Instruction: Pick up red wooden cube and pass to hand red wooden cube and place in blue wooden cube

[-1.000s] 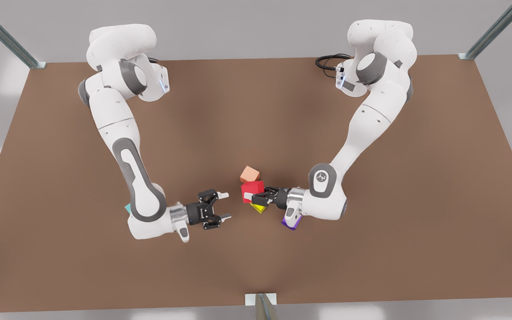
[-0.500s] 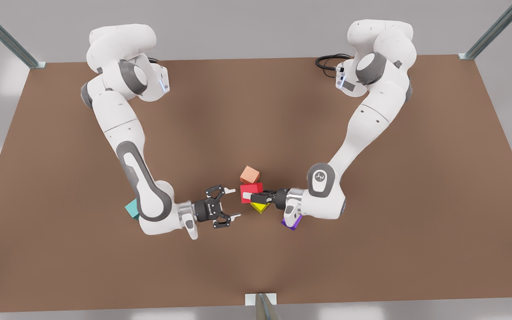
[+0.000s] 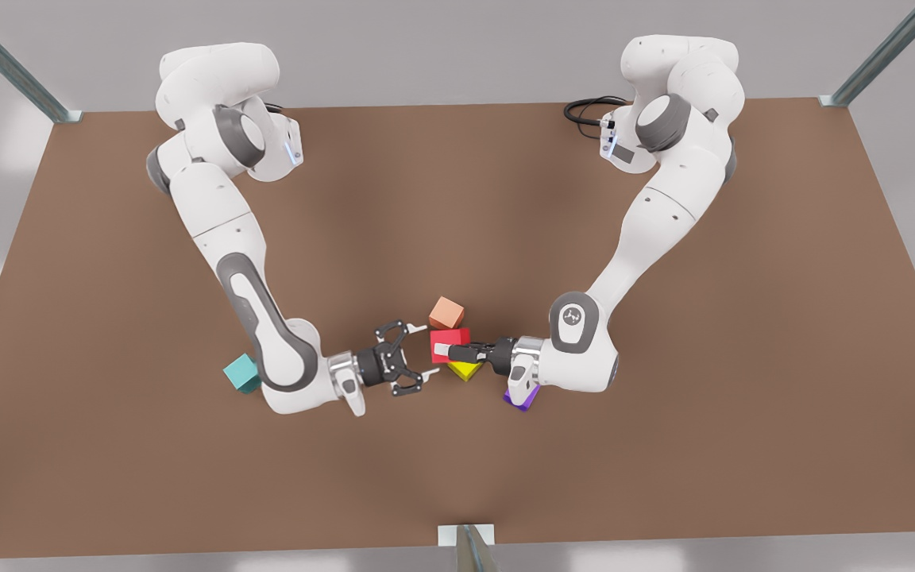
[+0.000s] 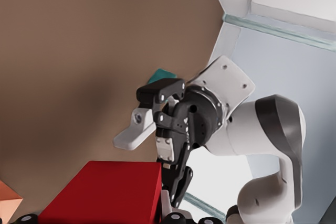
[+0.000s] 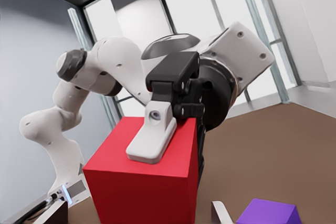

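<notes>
The small bright red wooden cube (image 3: 449, 340) is held above the brown table (image 3: 664, 477), clamped between the fingers of the left gripper (image 3: 443, 349), the plain black two-finger gripper on the white arm at the front view's right; in the right wrist view one white pad (image 5: 153, 139) lies flat on the cube's (image 5: 142, 187) top face. Facing it from the front view's left, the hand (image 3: 419, 351), the right arm's black open-frame claw, has its fingers spread and sits just beside the cube, though contact cannot be made out. The small teal blue wooden cube (image 3: 241, 373) rests on the table beside that arm's elbow, well apart from the red one. A salmon-orange cube (image 3: 446, 313), a yellow cube (image 3: 465, 370) and a purple cube (image 3: 521, 397) lie around the left gripper.
</notes>
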